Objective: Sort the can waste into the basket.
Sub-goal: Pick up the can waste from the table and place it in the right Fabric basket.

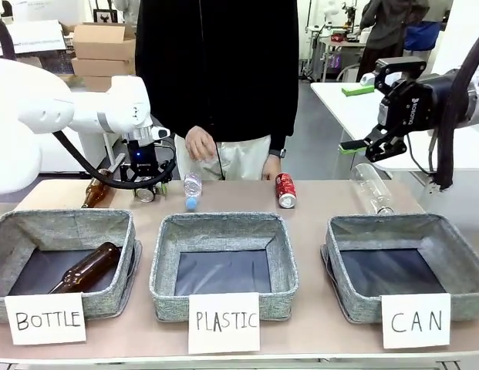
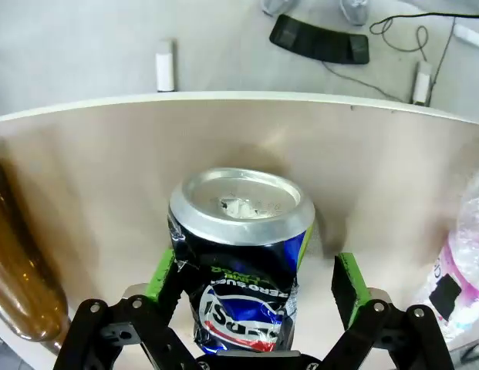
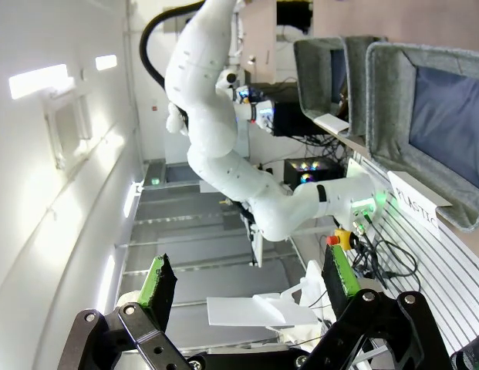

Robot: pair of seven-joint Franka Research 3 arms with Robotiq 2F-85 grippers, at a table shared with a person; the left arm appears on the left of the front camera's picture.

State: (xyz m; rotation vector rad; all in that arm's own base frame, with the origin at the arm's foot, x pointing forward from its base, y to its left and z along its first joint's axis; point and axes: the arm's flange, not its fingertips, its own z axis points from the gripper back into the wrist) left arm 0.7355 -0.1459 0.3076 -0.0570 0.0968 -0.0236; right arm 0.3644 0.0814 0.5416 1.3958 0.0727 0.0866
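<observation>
**Left gripper (image 2: 258, 279) straddling the black can (image 2: 237, 231), jaws fully open, nothing clamped.**
The can is resting at 10 o'clock; right gripper (image 1: 368, 146) is hovering at 2 o'clock, wide open, empty; basket (image 1: 359, 307) is sitting at 4 o'clock.

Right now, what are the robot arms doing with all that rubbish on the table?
The left gripper has its open jaws either side of the black can, not squeezing it. The right gripper hangs open in the air, holding nothing. The red can lies on the table near the person. The CAN basket has no cans in it.
</observation>
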